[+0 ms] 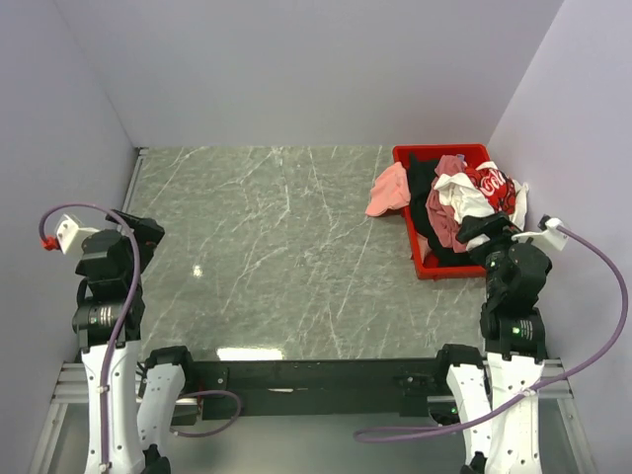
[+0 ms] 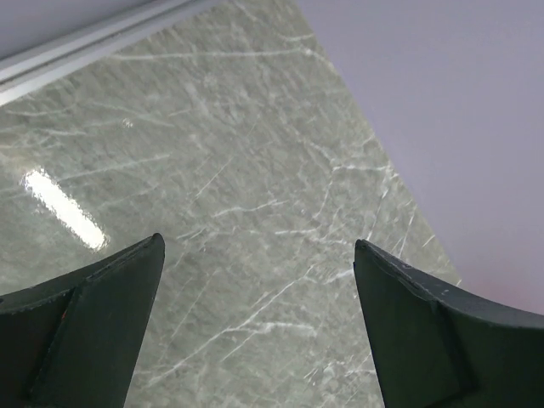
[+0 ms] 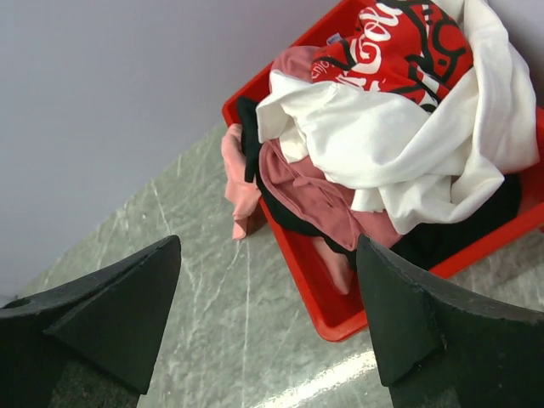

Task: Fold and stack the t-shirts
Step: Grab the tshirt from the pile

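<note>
The t-shirts lie crumpled in a heap inside a red bin point(image 1: 420, 265) at the back right. A white tee with a red printed graphic point(image 1: 484, 188) point(image 3: 408, 127) is on top. Under it are a dusty rose tee point(image 3: 314, 191) and a black tee point(image 3: 280, 208). A light pink tee point(image 1: 388, 191) point(image 3: 240, 178) hangs over the bin's left wall onto the table. My right gripper point(image 1: 484, 232) point(image 3: 269, 240) hovers open just short of the bin's near corner, holding nothing. Far from the bin, my left gripper point(image 1: 136, 229) point(image 2: 257, 242) is open over bare marble at the left.
The grey marble table point(image 1: 276, 257) is enclosed by pale walls on the left, back and right. The bin stands close to the right wall. A metal rail point(image 2: 93, 38) runs along the table's left edge.
</note>
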